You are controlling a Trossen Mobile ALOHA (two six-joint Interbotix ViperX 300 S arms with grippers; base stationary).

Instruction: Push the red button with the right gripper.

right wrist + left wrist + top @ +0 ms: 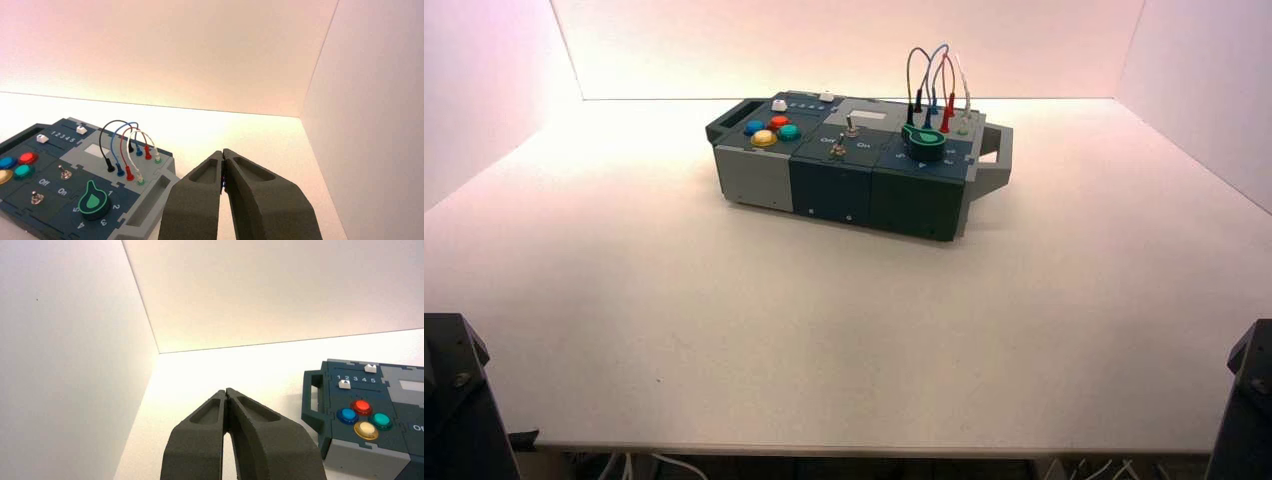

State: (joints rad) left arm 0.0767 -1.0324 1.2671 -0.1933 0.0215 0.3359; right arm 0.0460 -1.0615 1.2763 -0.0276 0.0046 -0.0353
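The red button (778, 122) is a small domed button on the box's left end, in a cluster with a blue button (753, 127), a yellow button (764, 138) and a teal button (789, 131). It also shows in the left wrist view (361, 406) and in the right wrist view (28, 158). My right gripper (222, 152) is shut and empty, parked well to the right of the box and far from the button. My left gripper (226, 391) is shut and empty, parked to the left of the box.
The box (824, 185) stands at the back middle of the white table, turned slightly. It bears two toggle switches (64, 174), a green knob (93, 202), wired plugs (130, 173) and white slider caps (344, 384). White walls enclose the table. Arm mounts (454, 400) fill the front corners.
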